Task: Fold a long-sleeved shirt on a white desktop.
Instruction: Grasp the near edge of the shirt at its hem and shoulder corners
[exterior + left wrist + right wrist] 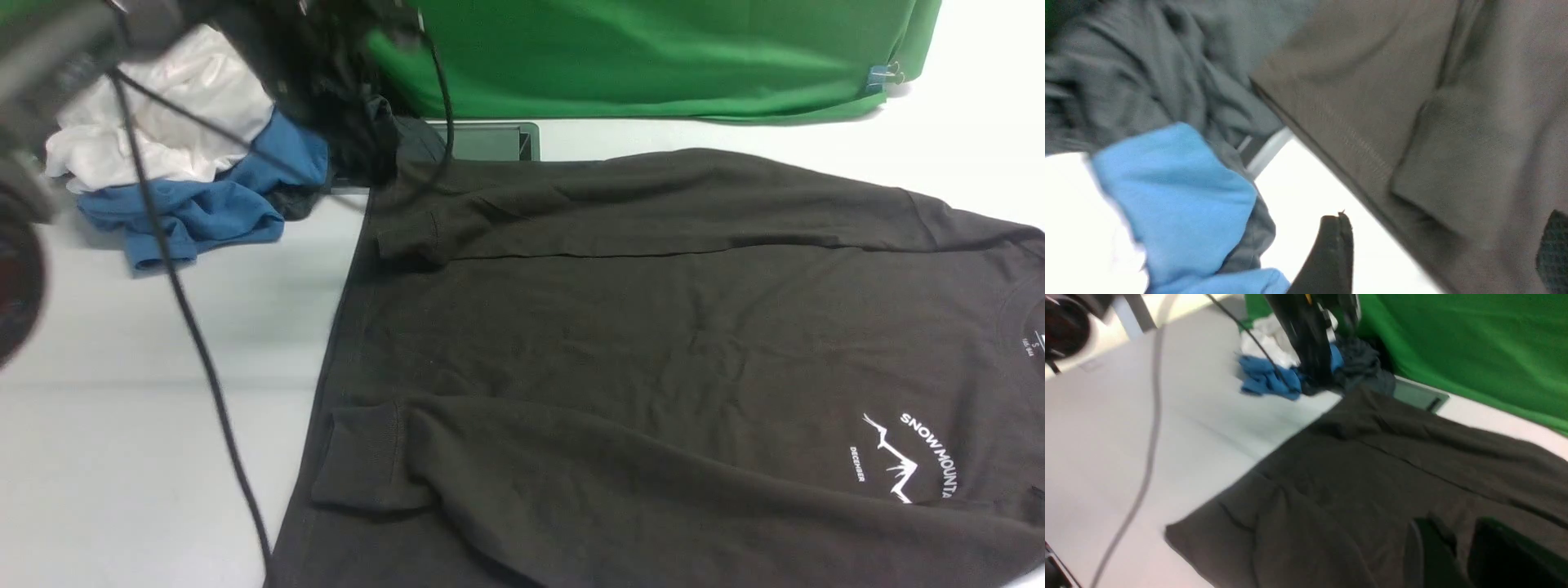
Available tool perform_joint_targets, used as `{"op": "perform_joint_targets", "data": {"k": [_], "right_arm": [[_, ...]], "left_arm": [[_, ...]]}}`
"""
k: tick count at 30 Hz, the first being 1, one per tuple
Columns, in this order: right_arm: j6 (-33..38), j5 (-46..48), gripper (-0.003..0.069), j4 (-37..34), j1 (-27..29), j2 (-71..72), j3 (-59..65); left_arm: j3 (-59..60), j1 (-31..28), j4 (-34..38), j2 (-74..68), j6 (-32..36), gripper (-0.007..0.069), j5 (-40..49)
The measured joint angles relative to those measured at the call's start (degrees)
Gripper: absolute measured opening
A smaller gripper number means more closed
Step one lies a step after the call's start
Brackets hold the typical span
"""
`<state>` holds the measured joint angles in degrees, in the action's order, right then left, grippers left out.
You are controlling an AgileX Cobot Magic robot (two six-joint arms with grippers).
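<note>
The long-sleeved shirt (653,327) lies flat on the white desktop (163,367), both sleeves folded across its body and the white peak logo (906,457) at the right. My left arm (326,73) is a dark blur above the shirt's far hem corner. In the left wrist view my left gripper (1443,253) is open, its fingers (1331,253) wide apart over that hem (1372,163). My right gripper (1461,543) hovers over the shirt (1372,477) with its fingers nearly together and nothing visibly held; it is outside the front view.
A pile of white (163,114), blue (204,204) and dark grey (400,131) garments sits at the far left, touching the shirt's corner. A silver-framed panel (490,140) lies behind, under the green backdrop (653,57). A black cable (196,327) hangs across the left side.
</note>
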<state>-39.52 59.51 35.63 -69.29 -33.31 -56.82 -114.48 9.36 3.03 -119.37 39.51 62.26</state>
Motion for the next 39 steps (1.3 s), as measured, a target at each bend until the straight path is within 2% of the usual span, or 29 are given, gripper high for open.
{"op": "perform_joint_targets", "data": {"k": [3, 6, 8, 10, 11, 12, 14, 17, 19, 21, 22, 26, 30, 32, 34, 37, 39], "right_arm": [[0.0, 0.6, 0.0188, 0.0, 0.0, 0.0, 0.0], [0.2, 0.8, 0.0192, 0.0, 0.0, 0.0, 0.0], [1.1, 1.5, 0.0194, -0.2, 0.0, 0.0, 0.0], [3.7, 3.0, 0.0196, -1.4, 0.0, 0.0, 0.0], [3.7, 3.2, 0.0196, -1.4, 0.0, 0.0, 0.0], [5.5, 4.7, 0.0197, -2.3, 0.0, 0.0, 0.0], [6.8, 5.8, 0.0199, -2.8, 0.0, 0.0, 0.0], [9.0, 7.8, 0.0200, -4.0, 0.0, 0.0, 0.0], [9.4, 8.0, 0.0202, -4.2, 0.0, 0.0, 0.0], [9.5, 7.9, 0.0202, -4.4, 0.0, 0.0, 0.0], [9.5, 7.9, 0.0202, -4.4, 0.0, 0.0, 0.0], [9.2, 6.3, 0.0205, -4.4, 0.0, 0.0, 0.0], [9.1, 4.0, 0.0208, -4.4, 0.0, 0.0, 0.1], [9.1, 2.4, 0.0208, -4.4, 0.0, 0.0, 0.7], [9.1, 0.6, 0.0209, -4.3, 0.0, 0.0, 1.9], [9.1, -1.5, 0.0209, -4.3, 0.0, 0.0, 3.8], [9.1, -3.1, 0.0211, -4.4, 0.0, 0.0, 5.5]], "left_arm": [[0.0, 2.9, 0.1, 4.6, -2.3, 0.0409, 3.7], [2.2, 8.0, 0.4, 9.7, -3.1, 0.0127, 6.2], [6.4, 11.3, 0.2, 13.3, -3.3, 0.0047, 6.3], [14.6, 15.4, 0.2, 18.4, -3.6, 0.0019, 6.6], [14.6, 15.7, 0.2, 18.8, -3.6, 0.0018, 6.7], [22.1, 18.0, 0.2, 22.4, -3.7, 0.0017, 6.9], [26.6, 19.4, 0.2, 24.6, -3.5, 0.0017, 7.0], [44.3, 23.5, 2.2, 31.9, -2.2, 0.0031, 7.5], [53.3, 24.6, 5.2, 34.7, -1.2, 0.0056, 7.1], [60.9, 24.9, 7.8, 36.8, 1.1, 0.0113, 4.9], [61.7, 24.9, 8.0, 37.0, 1.3, 0.0120, 4.9], [76.1, 24.9, 9.2, 41.0, 6.0, 0.0338, -7.8], [82.2, 24.9, 5.9, 42.9, 7.0, 0.0505, -18.1], [83.3, 24.9, 3.1, 42.9, 7.0, 0.0532, -21.6], [83.6, 24.9, 0.6, 42.8, 7.0, 0.0526, -24.4], [83.6, 24.9, -2.1, 42.1, 7.0, 0.0497, -27.2], [83.6, 24.9, -3.3, 40.3, 7.0, 0.0442, -28.0]]}}
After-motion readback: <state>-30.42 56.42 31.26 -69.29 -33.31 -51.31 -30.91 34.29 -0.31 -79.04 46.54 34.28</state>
